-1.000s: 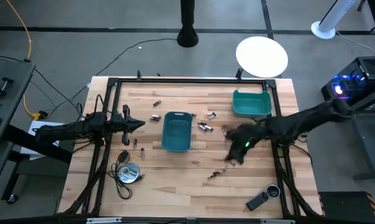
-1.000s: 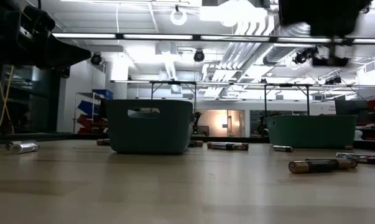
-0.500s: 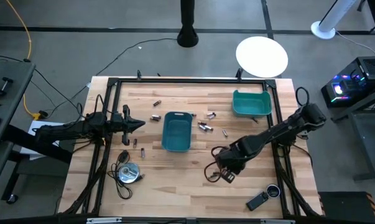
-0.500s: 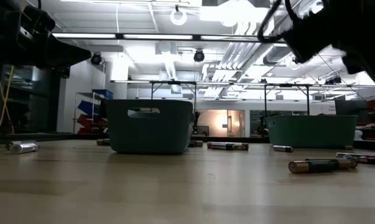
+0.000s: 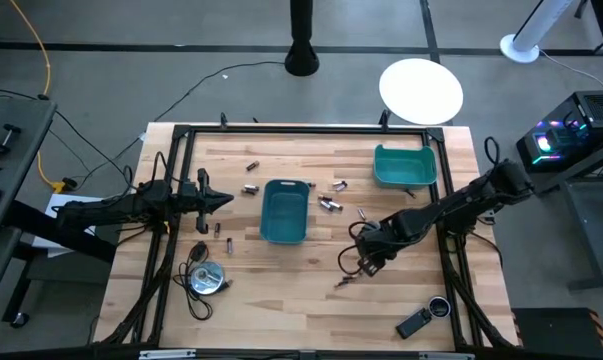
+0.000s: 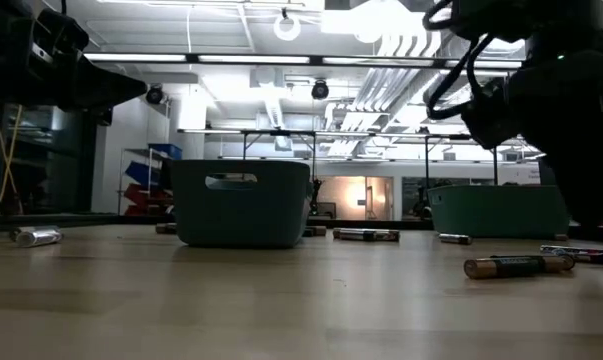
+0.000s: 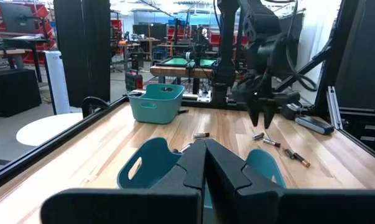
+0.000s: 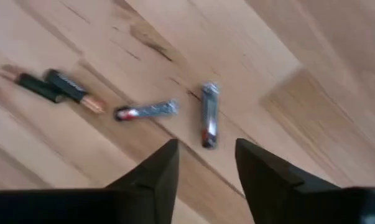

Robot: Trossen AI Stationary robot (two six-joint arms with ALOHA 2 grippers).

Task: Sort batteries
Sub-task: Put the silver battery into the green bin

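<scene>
High view: batteries [image 5: 330, 204] are scattered around the centre teal bin [image 5: 284, 212]; a second teal bin [image 5: 405, 167] is set at the far right. The right gripper [image 5: 362, 264] is held just above loose cells. The left gripper [image 5: 224, 201] is parked left of the centre bin.

Low view: a coppery-ended battery [image 6: 516, 265] is seen lying on the wood.

Left wrist view: its fingers [image 7: 193, 168] are pressed together, empty.

Right wrist view: fingers [image 8: 159, 172] are parted, nothing held; two silvery cells [image 8: 208, 116] lie just beyond.
</scene>
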